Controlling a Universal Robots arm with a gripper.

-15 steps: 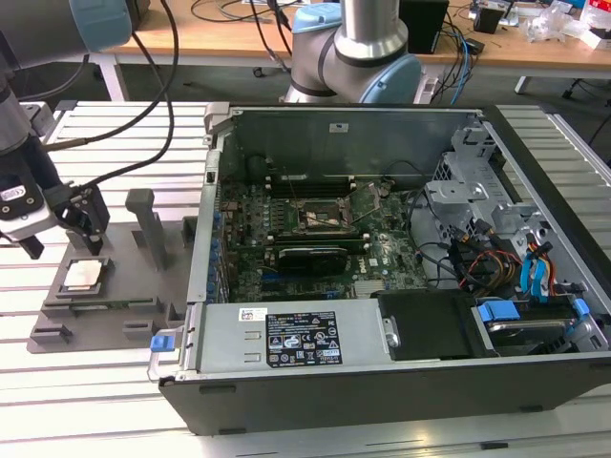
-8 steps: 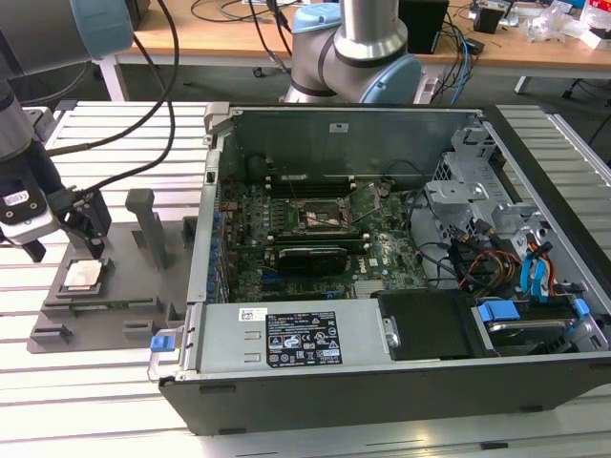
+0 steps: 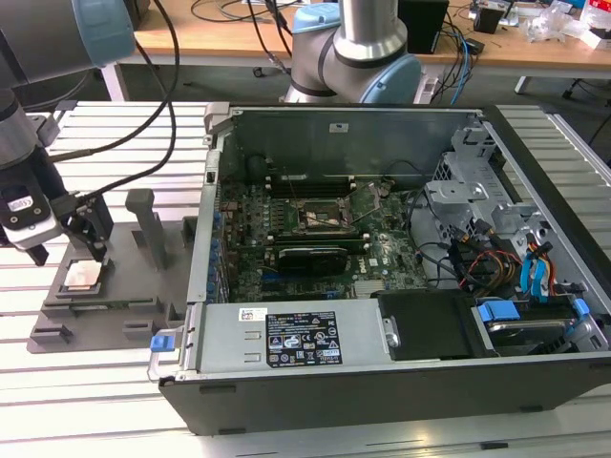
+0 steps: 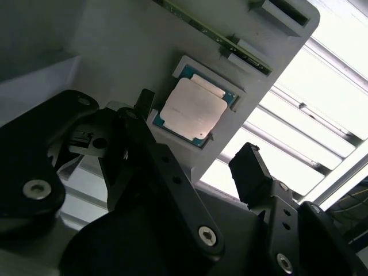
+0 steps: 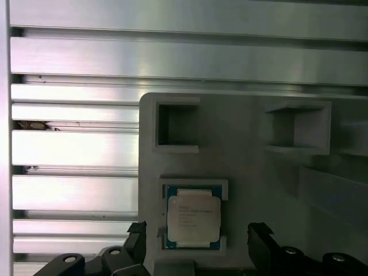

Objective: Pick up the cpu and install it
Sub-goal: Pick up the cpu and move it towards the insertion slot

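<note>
The cpu (image 3: 81,277) is a small silvery square chip lying flat in a recess of the grey fixture tray (image 3: 124,305), at the exterior view's left. My gripper (image 3: 82,250) hangs just above it, open, with nothing held. In both wrist views the black fingertips (image 5: 138,231) stand apart on either side of the cpu (image 5: 194,217), without touching it. The second wrist view shows the cpu (image 4: 192,112) in its blue-edged seat between the spread fingers (image 4: 248,158). The dark square socket (image 3: 329,218) sits on the motherboard inside the open computer case (image 3: 382,367).
Upright grey blocks (image 3: 143,218) rise from the tray right of my gripper. The case's left wall (image 3: 205,239) stands between the tray and the motherboard. Cables and drive bays (image 3: 496,258) fill the case's right side. A robot base (image 3: 353,48) stands behind it on the slatted metal table (image 3: 105,401).
</note>
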